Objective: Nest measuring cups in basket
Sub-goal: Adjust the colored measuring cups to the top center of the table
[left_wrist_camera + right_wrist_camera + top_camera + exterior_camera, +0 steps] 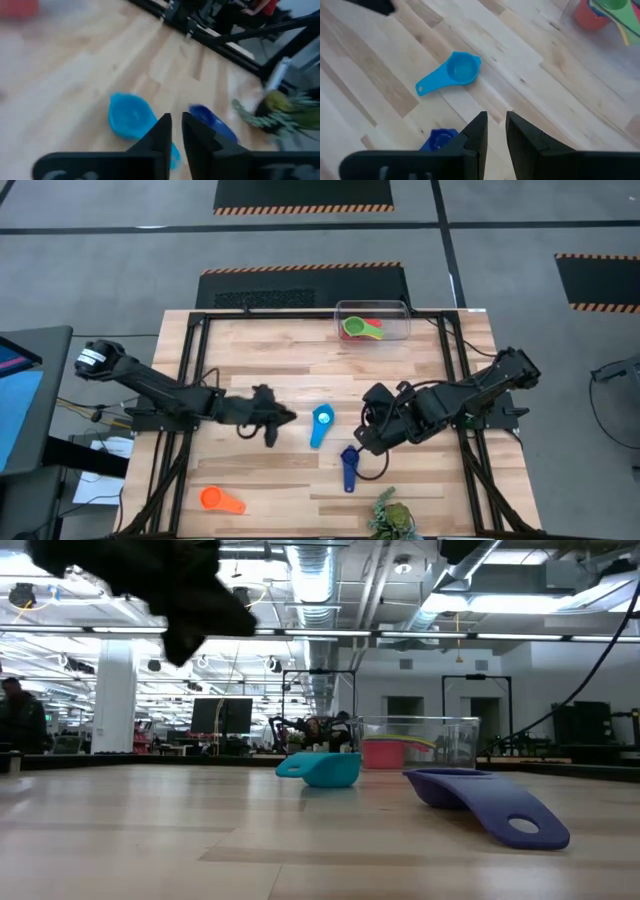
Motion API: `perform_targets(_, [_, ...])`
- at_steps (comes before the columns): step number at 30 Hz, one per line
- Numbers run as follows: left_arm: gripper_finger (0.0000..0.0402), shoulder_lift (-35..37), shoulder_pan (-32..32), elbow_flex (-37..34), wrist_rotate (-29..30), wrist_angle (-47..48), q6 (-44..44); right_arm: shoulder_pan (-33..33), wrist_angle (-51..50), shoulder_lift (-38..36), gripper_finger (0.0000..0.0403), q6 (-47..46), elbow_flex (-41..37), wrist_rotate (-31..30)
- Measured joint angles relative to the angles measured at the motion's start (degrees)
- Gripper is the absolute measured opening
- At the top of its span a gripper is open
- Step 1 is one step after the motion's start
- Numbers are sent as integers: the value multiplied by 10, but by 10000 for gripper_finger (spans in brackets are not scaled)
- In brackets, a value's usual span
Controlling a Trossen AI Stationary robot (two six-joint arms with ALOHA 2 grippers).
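A light blue measuring cup (321,423) (452,72) stands on its base mid-table, hollow side up. A dark blue one (349,467) (485,802) lies just nearer the front edge. An orange cup (220,500) rests at the near left. The clear basket (400,330) at the far edge holds green (355,327), red and yellow cups. My left gripper (285,420) (176,122) hovers left of the light blue cup with a narrow gap between its fingers. My right gripper (368,438) (496,120) hovers right of that cup and above the dark blue one, slightly open and with nothing between its fingers.
A green leafy plant (392,518) sits at the near edge, right of centre, close to the dark blue cup. Black frame rails (190,380) run along the table's left, right and far sides. Bare wood lies between the cups and the basket.
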State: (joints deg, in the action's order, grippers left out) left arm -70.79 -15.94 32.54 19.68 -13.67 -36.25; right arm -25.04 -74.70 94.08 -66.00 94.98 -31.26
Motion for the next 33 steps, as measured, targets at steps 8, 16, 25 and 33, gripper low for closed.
perform_targets(8, [109,-118,81,111,-88,27,130,-5,-21,0,92,-1,0,-1])
perform_targets(16, [152,-248,126,309,-165,302,204,-9,-83,-8,92,-30,1,-19])
perform_targets(25, [153,-350,144,460,-127,463,262,-9,-154,-8,92,-56,1,-33])
perform_targets(33, [153,-395,163,462,-163,470,308,-9,-152,-8,92,-31,1,-52])
